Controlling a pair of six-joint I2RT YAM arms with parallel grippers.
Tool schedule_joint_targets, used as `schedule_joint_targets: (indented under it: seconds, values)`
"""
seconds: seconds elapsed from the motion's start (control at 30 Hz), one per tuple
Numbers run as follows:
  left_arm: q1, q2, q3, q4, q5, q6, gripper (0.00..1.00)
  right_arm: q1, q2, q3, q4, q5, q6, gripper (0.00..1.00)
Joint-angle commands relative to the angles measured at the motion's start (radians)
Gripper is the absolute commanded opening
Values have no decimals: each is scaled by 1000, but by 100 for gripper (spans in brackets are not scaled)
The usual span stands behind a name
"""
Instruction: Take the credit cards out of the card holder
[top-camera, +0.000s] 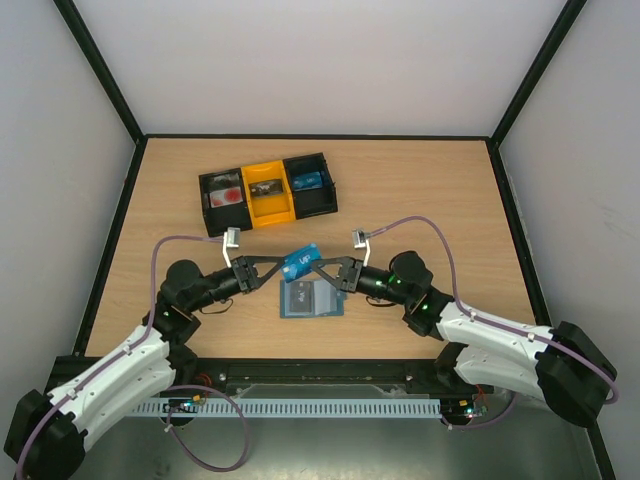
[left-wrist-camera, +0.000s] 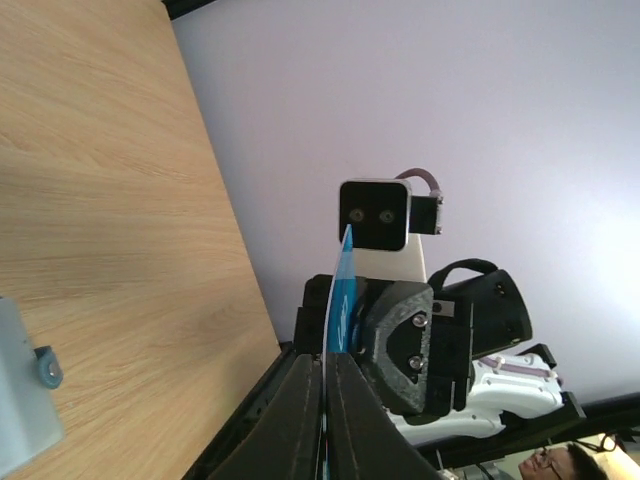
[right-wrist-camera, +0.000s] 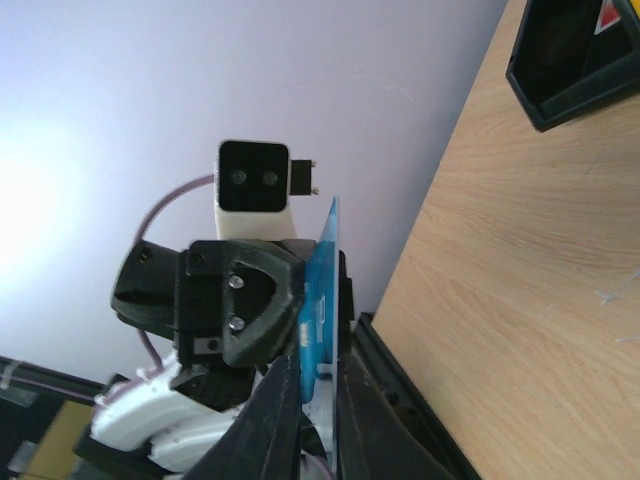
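A bright blue credit card (top-camera: 300, 262) hangs in the air between my two grippers, above the table's middle. My left gripper (top-camera: 283, 264) is shut on its left end; in the left wrist view the jaws (left-wrist-camera: 326, 365) pinch the card (left-wrist-camera: 341, 290) edge-on and it bows slightly. My right gripper (top-camera: 320, 268) faces it from the right. In the right wrist view the card (right-wrist-camera: 322, 290) stands in the gap of that gripper (right-wrist-camera: 320, 365), whose jaws are a little apart. The grey-blue card holder (top-camera: 311, 298) lies open on the table just below; its corner and tab show in the left wrist view (left-wrist-camera: 22, 400).
A three-compartment tray (top-camera: 265, 190), black with a yellow middle, sits behind the grippers with small items in it; its corner shows in the right wrist view (right-wrist-camera: 580, 60). A black frame rims the table (top-camera: 430, 200).
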Motion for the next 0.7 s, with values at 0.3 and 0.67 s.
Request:
schedule_joint_targets:
  seconds: [0.3,0.67]
  values:
    - [5,16,-14,94,115,20,3,0,-165,-41,-135,9,-75,15]
    - [4,-4,23,-35,94,97,53,-1,-209,-57,-149,64,-60,2]
